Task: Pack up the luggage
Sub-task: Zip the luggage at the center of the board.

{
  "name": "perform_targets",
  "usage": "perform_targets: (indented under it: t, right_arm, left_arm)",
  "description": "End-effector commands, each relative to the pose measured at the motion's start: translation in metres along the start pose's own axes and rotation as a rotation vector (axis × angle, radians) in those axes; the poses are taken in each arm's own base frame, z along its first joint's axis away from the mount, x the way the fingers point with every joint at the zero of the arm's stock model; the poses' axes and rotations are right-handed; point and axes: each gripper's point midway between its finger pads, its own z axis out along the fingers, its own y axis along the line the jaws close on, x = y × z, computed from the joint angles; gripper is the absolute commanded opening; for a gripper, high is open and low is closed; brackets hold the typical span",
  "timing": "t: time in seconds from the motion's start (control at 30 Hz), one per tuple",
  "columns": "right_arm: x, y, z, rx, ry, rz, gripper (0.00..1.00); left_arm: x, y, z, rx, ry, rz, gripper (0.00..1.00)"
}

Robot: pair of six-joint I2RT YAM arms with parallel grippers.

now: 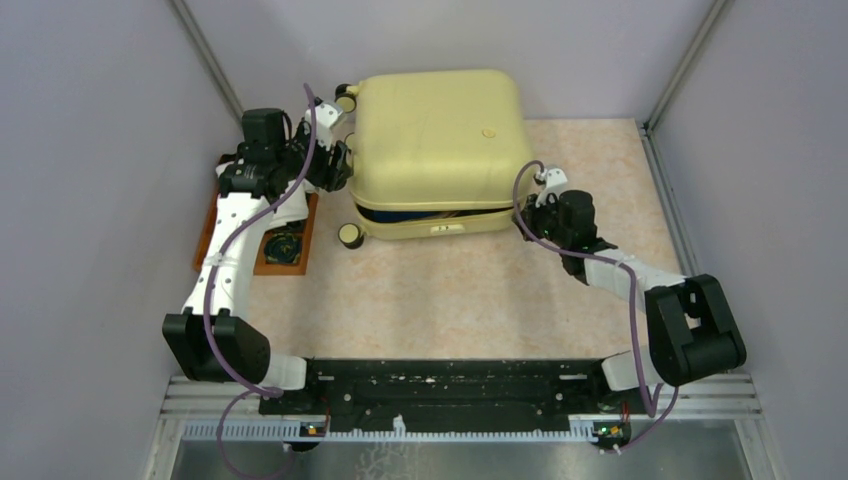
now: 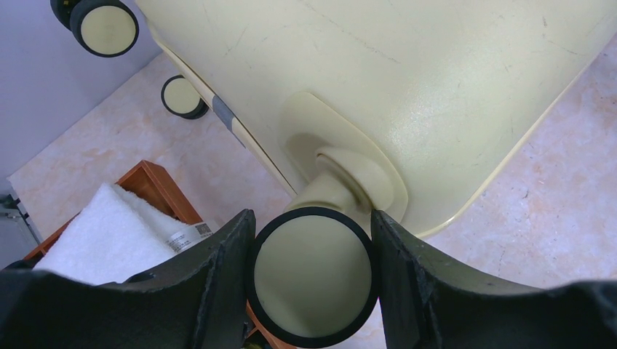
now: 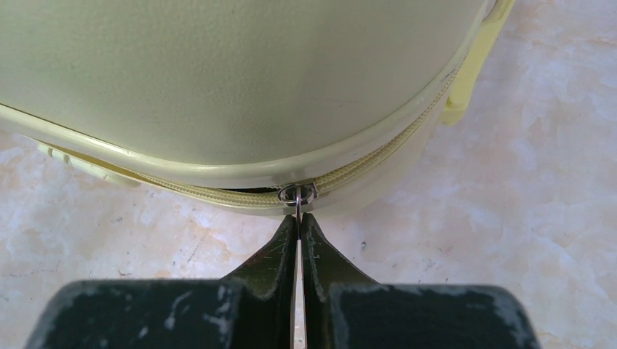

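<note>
Luggage (image 1: 435, 135) lies at upper centre, lid lowered, with a dark gap along its lower edge. Left gripper (image 1: 338, 165) meets its left side, right gripper (image 1: 532, 197) its lower-right corner.

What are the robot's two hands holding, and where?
The left gripper clamps a wheel of the luggage across its rim; the right gripper pinches its zipper pull.

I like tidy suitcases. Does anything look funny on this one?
Yes. The luggage isn't closed all round: a dark gap shows along its near edge, where the zipper is not zipped. The right gripper pinches the zipper pull at the corner.
</note>
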Motion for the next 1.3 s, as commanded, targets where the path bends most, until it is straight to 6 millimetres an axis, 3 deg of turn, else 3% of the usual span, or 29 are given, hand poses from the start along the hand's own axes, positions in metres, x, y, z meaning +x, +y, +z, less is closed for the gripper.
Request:
perform_targets:
  t: [0.0,0.1,0.4,0.57,0.77,1.1,1.2,1.27]
  right_arm:
    - [-0.052,0.016,-0.002,-0.053,-0.155,-0.009,0.0]
    - [-0.051,0.026,-0.005,-0.077,-0.161,-0.01,0.0]
    - [-0.041,0.081,-0.009,-0.13,-0.13,-0.115,0.0]
    - [-0.035,0.103,-0.007,-0.16,-0.116,-0.126,0.0]
    - [-0.034,0.126,-0.005,-0.207,-0.122,-0.113,0.0]
    - [-0.038,0.194,0.01,-0.316,-0.116,-0.136,0.0]
    - [-0.03,0.206,0.015,-0.325,-0.092,-0.143,0.0]
    - [-0.025,0.2,0.018,-0.286,-0.07,-0.131,0.0]
  left_arm:
    - [-0.072,0.008,-0.027,-0.068,-0.229,0.167,0.0]
    - [-0.071,0.005,-0.026,-0.057,-0.23,0.16,0.0]
    - [-0.068,-0.01,-0.014,-0.008,-0.225,0.158,0.0]
    - [-0.056,-0.019,-0.004,0.011,-0.194,0.163,0.0]
    - [-0.068,-0.026,-0.005,0.02,-0.221,0.173,0.0]
    - [-0.055,-0.046,0.003,0.075,-0.188,0.164,0.0]
    - [-0.051,-0.048,0.004,0.084,-0.181,0.158,0.0]
    - [-0.053,-0.047,0.002,0.073,-0.183,0.161,0.0]
